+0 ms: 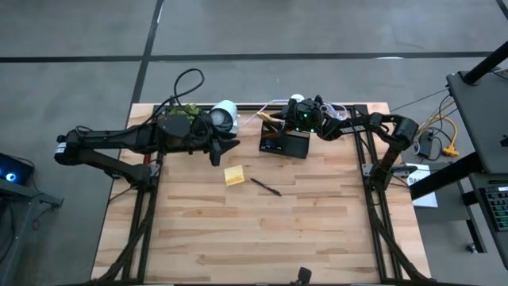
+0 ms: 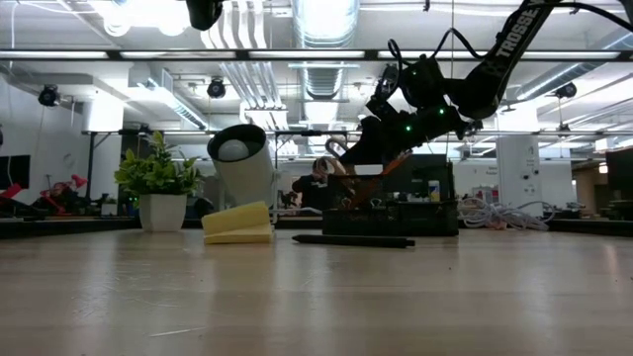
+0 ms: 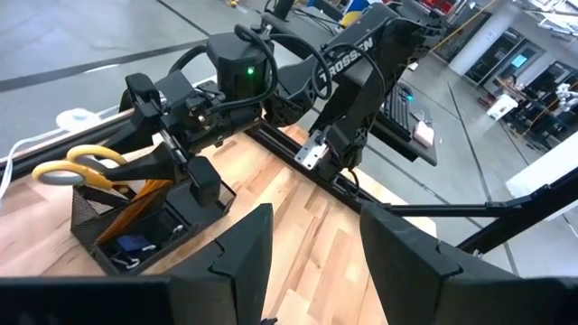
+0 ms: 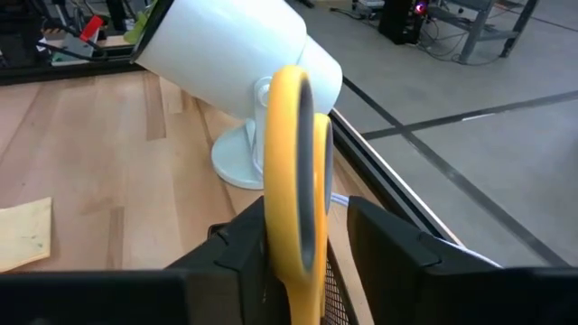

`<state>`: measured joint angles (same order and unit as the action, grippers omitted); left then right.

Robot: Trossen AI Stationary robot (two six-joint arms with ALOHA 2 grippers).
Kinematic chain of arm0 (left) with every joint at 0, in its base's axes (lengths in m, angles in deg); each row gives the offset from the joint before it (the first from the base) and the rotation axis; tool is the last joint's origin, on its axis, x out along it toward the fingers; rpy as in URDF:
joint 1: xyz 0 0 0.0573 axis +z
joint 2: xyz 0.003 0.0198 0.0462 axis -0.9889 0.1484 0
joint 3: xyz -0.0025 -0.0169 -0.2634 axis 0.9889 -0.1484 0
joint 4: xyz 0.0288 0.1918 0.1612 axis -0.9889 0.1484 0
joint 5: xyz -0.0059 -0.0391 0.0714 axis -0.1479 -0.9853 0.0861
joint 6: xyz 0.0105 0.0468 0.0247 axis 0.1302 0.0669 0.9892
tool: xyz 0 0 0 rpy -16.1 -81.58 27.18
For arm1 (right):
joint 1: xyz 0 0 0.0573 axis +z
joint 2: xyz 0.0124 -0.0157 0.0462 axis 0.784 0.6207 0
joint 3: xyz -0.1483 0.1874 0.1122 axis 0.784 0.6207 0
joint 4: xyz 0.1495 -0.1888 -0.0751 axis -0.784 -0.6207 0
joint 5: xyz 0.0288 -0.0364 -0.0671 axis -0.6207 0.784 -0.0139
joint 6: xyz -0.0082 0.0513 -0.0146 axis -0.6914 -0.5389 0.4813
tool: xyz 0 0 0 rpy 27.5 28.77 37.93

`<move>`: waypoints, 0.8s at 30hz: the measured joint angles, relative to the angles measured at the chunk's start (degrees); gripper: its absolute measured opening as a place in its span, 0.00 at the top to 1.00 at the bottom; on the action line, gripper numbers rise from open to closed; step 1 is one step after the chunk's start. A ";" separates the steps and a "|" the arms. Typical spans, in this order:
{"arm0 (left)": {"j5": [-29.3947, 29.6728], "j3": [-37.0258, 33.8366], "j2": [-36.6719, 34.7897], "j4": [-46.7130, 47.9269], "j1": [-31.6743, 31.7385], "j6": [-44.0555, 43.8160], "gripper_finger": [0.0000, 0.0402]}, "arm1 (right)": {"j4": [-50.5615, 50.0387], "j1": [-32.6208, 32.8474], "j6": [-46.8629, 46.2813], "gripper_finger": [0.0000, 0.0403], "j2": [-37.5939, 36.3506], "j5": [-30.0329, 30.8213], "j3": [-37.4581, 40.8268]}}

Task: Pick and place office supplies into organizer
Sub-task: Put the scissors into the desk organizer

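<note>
- Yellow scissors [image 4: 291,171] stand handles-up in the organizer [image 1: 284,144], the black mesh box you can take as your landmark at the far edge of the wooden table [image 1: 254,230].
- Your right gripper [image 4: 305,257] sits directly over the organizer; the right wrist view shows the scissor handle between its two dark fingers [image 4: 237,248], but you cannot tell whether they are pressing on it or merely standing alongside.
- From the left wrist view, you see the scissors [image 3: 81,167] leaning out of the organizer's [image 3: 144,236] taller section next to orange pencils [image 3: 135,206], with a small blue piece [image 3: 129,244] and tiny dark clips lying in the lower front compartment.
- Your left gripper [image 3: 312,239] hovers to the left of the organizer, fingers spread apart with nothing between them and pointed toward it.
- A yellow sticky-note pad [image 1: 234,175] lies on the table in front of the organizer and to its left, apart from it.
- A black pen [image 1: 266,187] lies flat just right of the pad, also in front of the organizer, touching neither.
- A white lamp-like device [image 1: 225,117] stands left of the organizer, and a green potted plant [image 2: 156,194] stands farther left again.
- In the low view, the pen [image 2: 353,240] lies immediately before the organizer [image 2: 394,216], the pad [image 2: 237,223] to its left.
</note>
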<state>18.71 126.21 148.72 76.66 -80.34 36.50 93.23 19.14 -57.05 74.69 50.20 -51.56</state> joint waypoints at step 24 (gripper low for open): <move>0.15 0.07 -0.40 1.00 0.01 6.23 0.62 | -10.80 0.00 0.02 0.59 -14.43 0.79 0.04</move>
<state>18.85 126.27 148.32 77.66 -80.34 42.74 82.43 19.14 -57.03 60.26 50.99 -51.51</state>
